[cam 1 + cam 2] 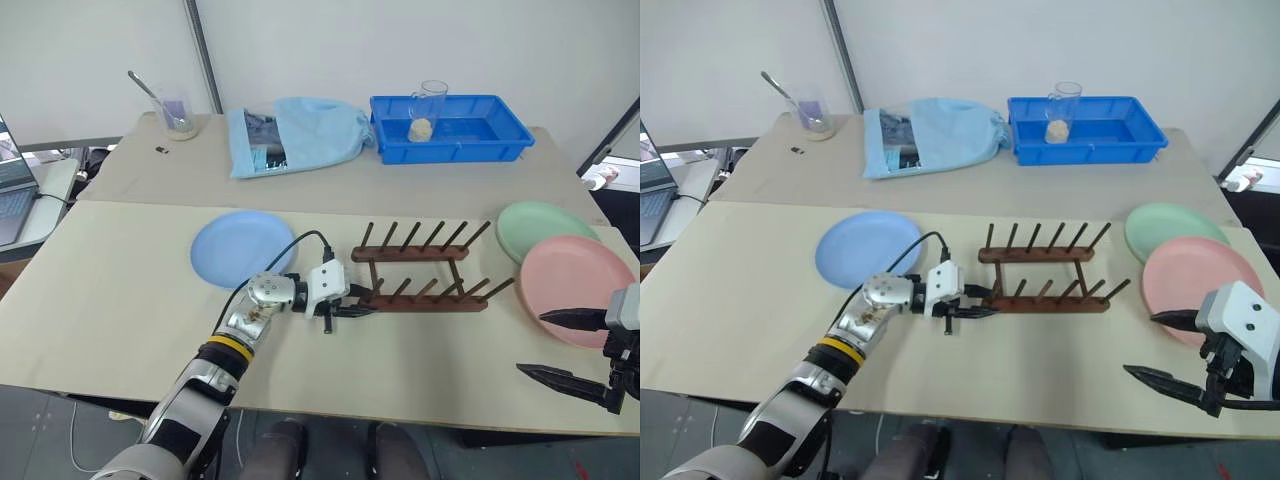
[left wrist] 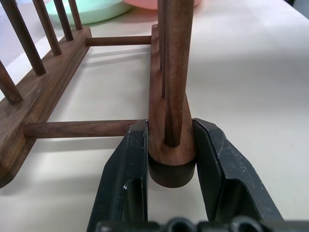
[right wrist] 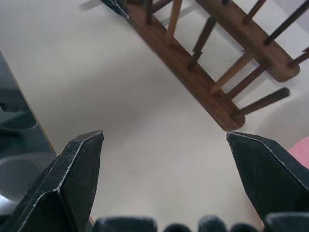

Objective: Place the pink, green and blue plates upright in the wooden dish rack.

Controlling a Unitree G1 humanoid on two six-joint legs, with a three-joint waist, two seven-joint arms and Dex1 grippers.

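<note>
My left gripper (image 1: 352, 308) is clamped on the end of the wooden dish rack's (image 1: 425, 270) near rail, probably to steady it or square it up for loading. My right gripper (image 1: 573, 349) hangs wide open at the surface's right edge, just short of the pink plate (image 1: 572, 280). Count: three plates, all flat, none racked. Green plate (image 1: 545, 226) behind pink; blue plate (image 1: 240, 246) left of the rack.
</note>
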